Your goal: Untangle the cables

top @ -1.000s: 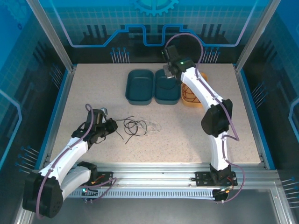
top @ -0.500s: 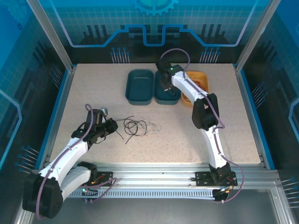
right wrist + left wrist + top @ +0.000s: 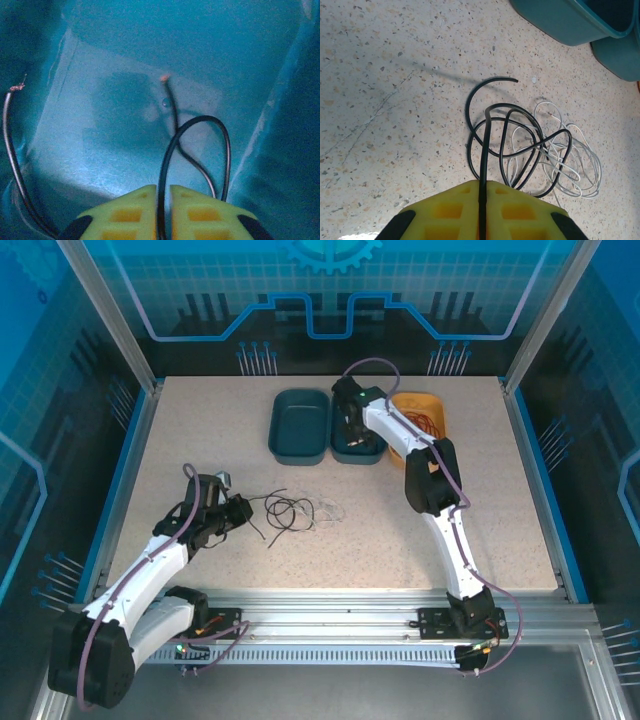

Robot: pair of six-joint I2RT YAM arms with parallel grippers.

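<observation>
Left claw [image 3: 481, 187] pinches a thin black looped wire [image 3: 521, 148]; right claw [image 3: 162, 191] clamps a thin dark wire [image 3: 199, 120] inside a teal plastic bin [image 3: 100, 125].

You see the desk [image 3: 200, 450] brightly and evenly lit from above; your right wrist view is dim, blue-tinted and soft.

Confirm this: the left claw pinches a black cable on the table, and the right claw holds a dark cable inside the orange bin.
Wrong bin. The right claw holds its dark cable inside a teal bin, not the orange bin beside it; the right wrist view shows teal walls. The left claw does pinch a black cable on the table.
</observation>
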